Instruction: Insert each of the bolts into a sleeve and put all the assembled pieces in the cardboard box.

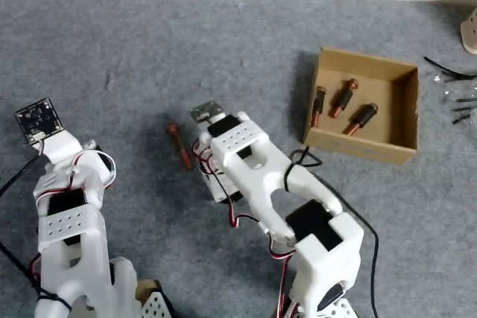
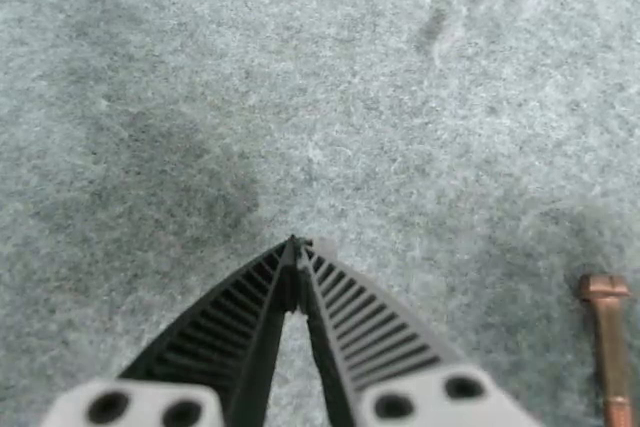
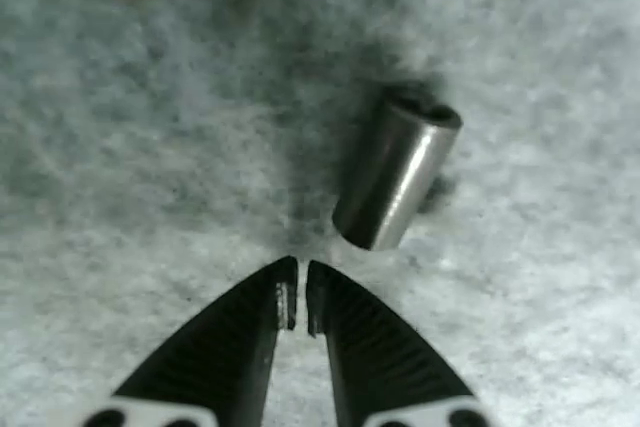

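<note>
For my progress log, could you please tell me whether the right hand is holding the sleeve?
No, the sleeve lies loose on the table beside the tips of the right hand, which grips nothing.

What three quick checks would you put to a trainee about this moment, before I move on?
1. Count: how many assembled pieces lie in the cardboard box?
2. True or false: the right pincer is clamped on the sleeve.
3. Where is the loose bolt?
A in the cardboard box
B on the carpet, outside the box
C inside the sleeve

Key
1. Three.
2. False: the pincer is shut on nothing, and the sleeve lies on the carpet just beyond its tips.
3. B.
</note>
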